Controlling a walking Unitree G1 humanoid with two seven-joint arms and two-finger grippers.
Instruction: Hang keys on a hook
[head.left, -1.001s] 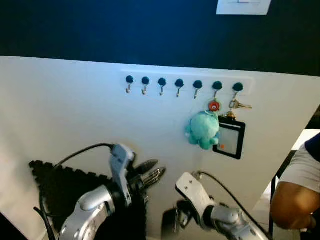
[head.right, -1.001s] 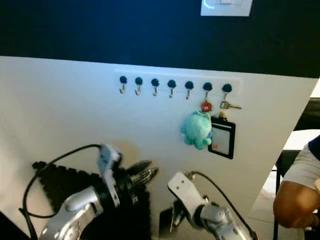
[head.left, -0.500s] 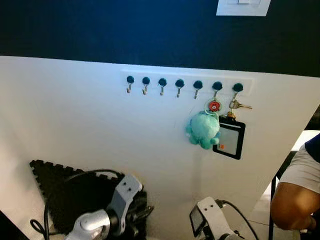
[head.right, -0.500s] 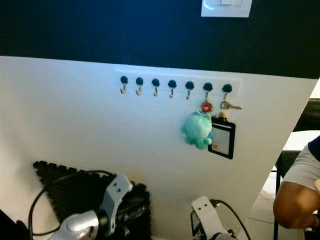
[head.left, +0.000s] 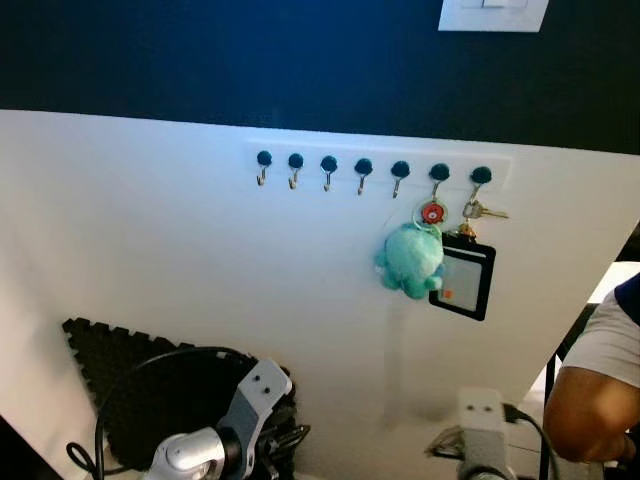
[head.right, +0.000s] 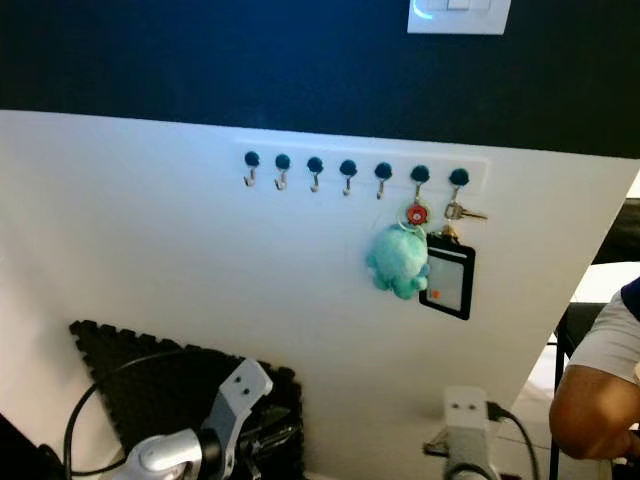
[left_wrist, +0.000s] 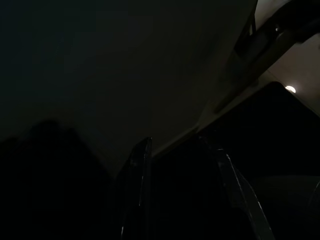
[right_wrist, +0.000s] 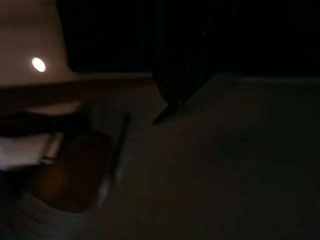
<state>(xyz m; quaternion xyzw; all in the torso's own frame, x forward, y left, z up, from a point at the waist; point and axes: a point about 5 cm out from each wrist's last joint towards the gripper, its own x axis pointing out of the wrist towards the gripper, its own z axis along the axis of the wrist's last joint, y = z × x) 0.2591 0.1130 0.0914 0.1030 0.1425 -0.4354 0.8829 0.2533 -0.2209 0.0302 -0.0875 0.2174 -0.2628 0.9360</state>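
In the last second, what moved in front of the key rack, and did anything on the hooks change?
Both arms dropped. The left gripper, raised toward the wall a second ago, is now at the bottom edge by the black foam mat. The right arm sank until just its wrist is in view. Unchanged: the keys, badge holder and teal plush hang on the two rightmost hooks.

Head views are bright and evenly lit, slightly soft all over, the white wall panel (head.left: 150, 250) near washed out with faint shadows beneath the hanging items. Both wrist views are very dark; a small round light spot (right_wrist: 38, 64) glows in the right wrist view.
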